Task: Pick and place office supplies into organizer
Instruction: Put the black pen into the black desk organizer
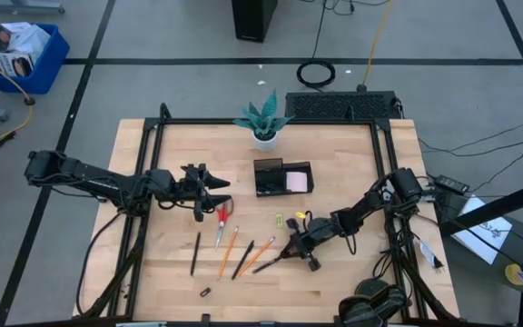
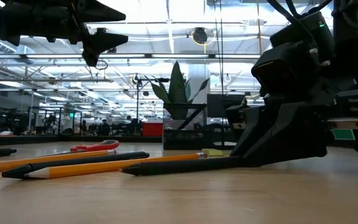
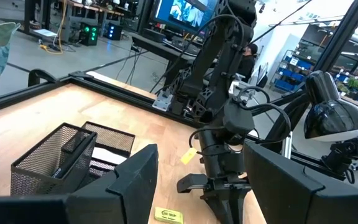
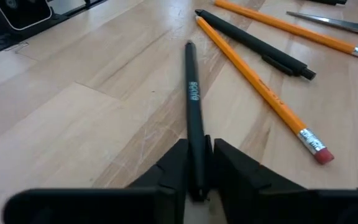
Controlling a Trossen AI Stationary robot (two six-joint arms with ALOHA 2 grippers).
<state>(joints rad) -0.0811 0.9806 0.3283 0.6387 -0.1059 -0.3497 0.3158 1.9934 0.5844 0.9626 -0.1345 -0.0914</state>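
My right gripper [image 4: 196, 182] sits low on the table near its front right, shut on a thin black pen [image 1: 269, 264]. Two orange pencils [image 4: 260, 81] and another black pen [image 4: 253, 42] lie flat beside it. Farther left lie the red-handled scissors [image 1: 223, 216] and a third black pen [image 1: 195, 252]. My left gripper [image 1: 214, 188] hovers open above the scissors, touching nothing. The black organizer [image 1: 282, 177] stands mid-table with the pink sticky-note pad [image 1: 296, 182] in its lower compartment. A yellow-green eraser [image 1: 279, 219] and a black clip [image 1: 205, 292] lie loose on the table. My right gripper pinches the black pen between its two fingers at the pen's right-hand end [image 4: 195, 134]. The fingers come in low and slanting from the table's right, lying along the pen. The pen's shaft [image 2: 166, 165] lies flat on the table, pointing away from the gripper.
A white pot with a teal plant [image 1: 263, 123] stands behind the organizer at the far edge. A black frame [image 1: 152, 136] borders the wooden table. Bare wood lies along the near edge and to the organizer's right.
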